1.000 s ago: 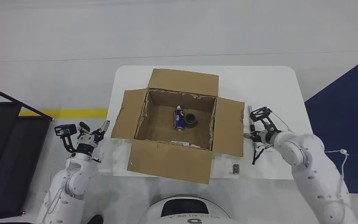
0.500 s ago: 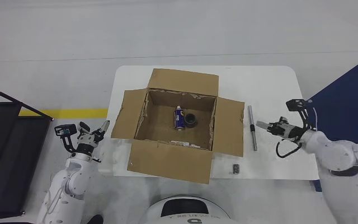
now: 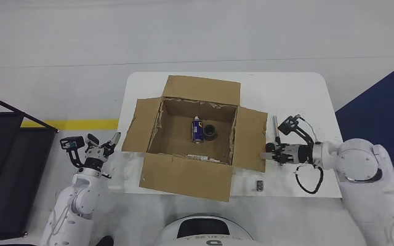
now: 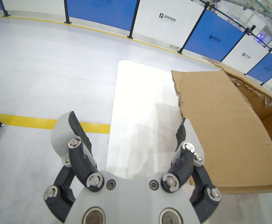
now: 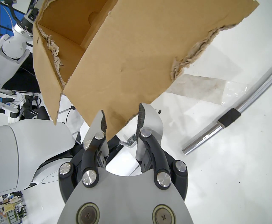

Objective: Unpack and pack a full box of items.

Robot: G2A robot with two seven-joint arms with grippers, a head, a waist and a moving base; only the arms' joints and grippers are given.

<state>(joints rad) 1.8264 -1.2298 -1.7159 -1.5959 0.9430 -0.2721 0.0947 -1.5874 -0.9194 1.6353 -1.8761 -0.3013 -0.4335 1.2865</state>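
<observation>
— Where's the box?

— The cardboard box [image 3: 194,132] sits mid-bench [image 3: 295,92] with all four flaps splayed. Inside lie a blue-labelled spray can [image 3: 197,129] and a black ring [image 3: 210,131] just beside it. The can's print is too small to read.

— And the right claw?

— The right claw [image 5: 121,114] is closing. Its fingers [image 5: 141,118] straddle the torn edge of the right flap [image 3: 251,138]. The pads may be brushing the cardboard, but I can't be sure. A chrome rod [image 5: 201,137] with a black band lies on the bench close by, and a small metal piece [image 3: 260,184] lies near the front edge.

— The left one?

— The left claw [image 4: 127,125] is spread wide, grasping nothing, just off the bench's left edge beside the left flap [image 4: 212,127]. The blue and white panels [image 4: 167,19] behind it carry a printed logo.
</observation>
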